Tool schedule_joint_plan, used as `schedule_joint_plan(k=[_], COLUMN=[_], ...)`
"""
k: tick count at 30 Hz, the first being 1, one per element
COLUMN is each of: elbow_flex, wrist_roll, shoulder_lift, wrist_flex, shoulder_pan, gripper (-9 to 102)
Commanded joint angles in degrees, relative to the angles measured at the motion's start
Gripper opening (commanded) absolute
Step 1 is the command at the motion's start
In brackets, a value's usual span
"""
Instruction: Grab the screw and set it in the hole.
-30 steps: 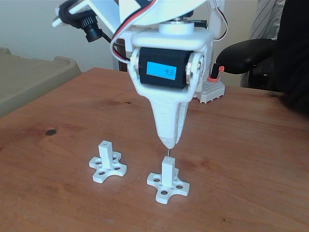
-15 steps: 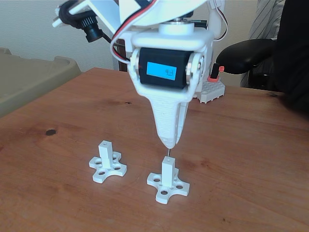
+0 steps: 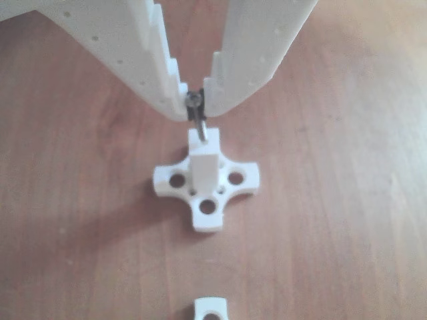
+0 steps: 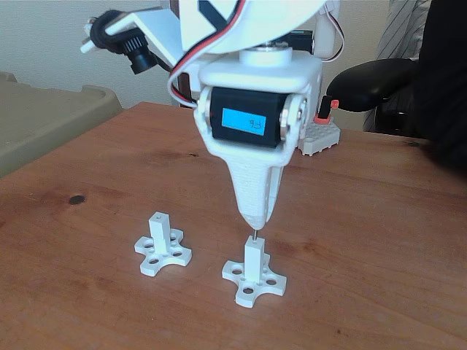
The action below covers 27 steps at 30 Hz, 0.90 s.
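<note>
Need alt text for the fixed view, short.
A white gripper points straight down, holding a thin screw right above the post of a white cross-shaped fixture on a wooden table. A second identical fixture stands to its left, apart from it.

Blue servo label (image 4: 249, 122) — characters unreadable

White gripper (image 3: 194, 107): fingers closed on the head of the screw (image 3: 197, 123). Screw hangs tilted, its tip at the top face of the square white post (image 3: 204, 167). Post stands on a cross-shaped base (image 3: 207, 193) on the wooden table (image 3: 347, 200). Second white fixture (image 3: 211, 309) partly visible at bottom edge of wrist view.
</note>
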Motion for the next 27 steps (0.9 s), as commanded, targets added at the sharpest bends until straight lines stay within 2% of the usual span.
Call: schedule_joint_plan(k=[1,27], elbow_flex=[-0.8,-0.8], wrist_roll=[0.3,0.2], shoulder_lift=[1.4,0.6], wrist_flex=[-1.0,-0.9], shoulder_pan=[-0.4,-0.7], gripper=[-4,-4])
